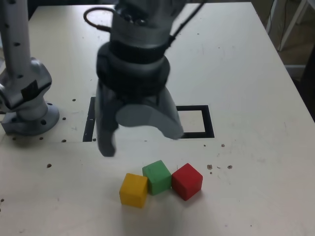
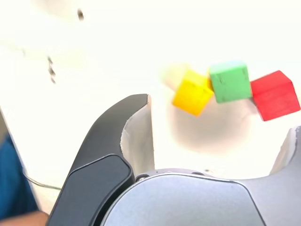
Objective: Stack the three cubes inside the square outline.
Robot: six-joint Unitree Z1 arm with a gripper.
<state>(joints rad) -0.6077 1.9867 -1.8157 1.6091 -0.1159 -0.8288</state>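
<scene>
Hovers above the bench (image 1: pixel 256 162) with the claw (image 1: pixel 141 140) released, fingers spread wide apart and holding nothing between them. Looks down, in the wrist view, on all three cubes just beyond the open claw. Shows these resting directly on the bench, side by side in a close, slightly bent row, with edges meeting or almost meeting. Has the yellow cube (image 1: pixel 134 190) at the exterior view's left end of the row, turned at an angle, nearer the camera than the claw. Puts the green cube (image 1: pixel 157 177) in the middle, and the red cube (image 1: pixel 187 181) at the exterior view's right end, with a corner towards the camera. Leaves the square outline (image 1: pixel 208 123) behind the claw as seen in the exterior view, partly covered by a finger and showing mainly to the right. Shows a black strip (image 1: pixel 89 120) to the claw's other side, also partly covered, and farther to the exterior view's left, a round grey base (image 1: pixel 32 120). Includes blue cloth (image 2: pixel 14 179) beyond the bench edge in the wrist view, well apart from the cubes.
</scene>
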